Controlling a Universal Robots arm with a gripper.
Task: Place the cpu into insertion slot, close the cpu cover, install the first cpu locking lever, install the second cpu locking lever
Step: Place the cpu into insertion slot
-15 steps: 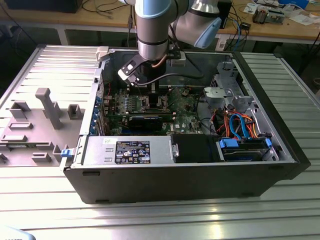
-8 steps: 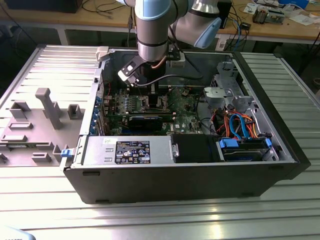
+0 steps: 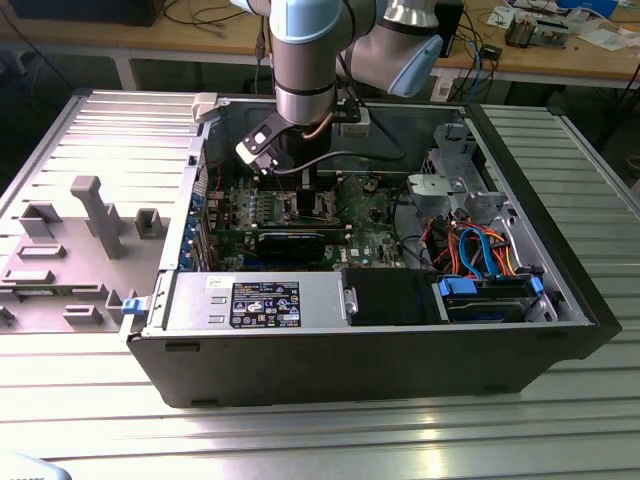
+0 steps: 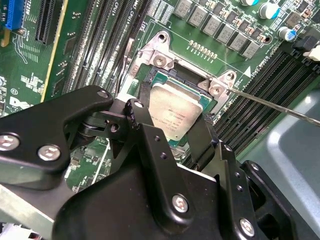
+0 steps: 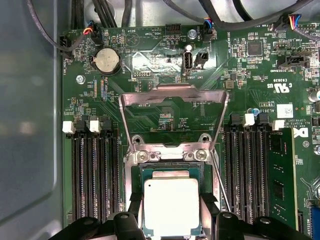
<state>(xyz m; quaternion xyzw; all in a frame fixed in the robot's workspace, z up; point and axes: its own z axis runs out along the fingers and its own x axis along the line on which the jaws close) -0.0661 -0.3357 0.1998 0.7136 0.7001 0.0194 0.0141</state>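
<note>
Jaws grip the chip [image 4: 175,112] by two opposite edges in the second wrist view, with one black finger [image 4: 200,137] on each side. The gripper [image 4: 174,107] holds it flat within the silver rim of the socket [image 4: 160,60]. Whether it is fully seated I cannot tell. The main risk looks like tilt: if one edge goes down first, the chip could jam or bend the contacts beneath. A thin lever [image 4: 280,107] runs just beside the socket's corner, and a finger drifting sideways could catch it.

In the first wrist view the chip [image 5: 171,205] lies square between the fingers and is the only thing in the socket [image 5: 167,155]. The cover [image 5: 172,95] stands raised off the socket, hinged at the edge away from the gripper [image 5: 172,202]. It looks free to fall, so a knock could drop it onto the fingers. Memory slots [image 5: 95,170] stand near on both sides and leave the jaws little room to spread.

In the exterior view the gripper [image 3: 305,185] reaches down into the open computer case [image 3: 400,350]. The case holds the green board [image 3: 370,215], coloured cables [image 3: 480,250] and a drive bay [image 3: 485,295]. A black cable [image 3: 330,157] on the arm hangs inside the case and might snag. A grey tray [image 3: 60,250] on the exterior view's left carries grey blocks, well apart from the work.
</note>
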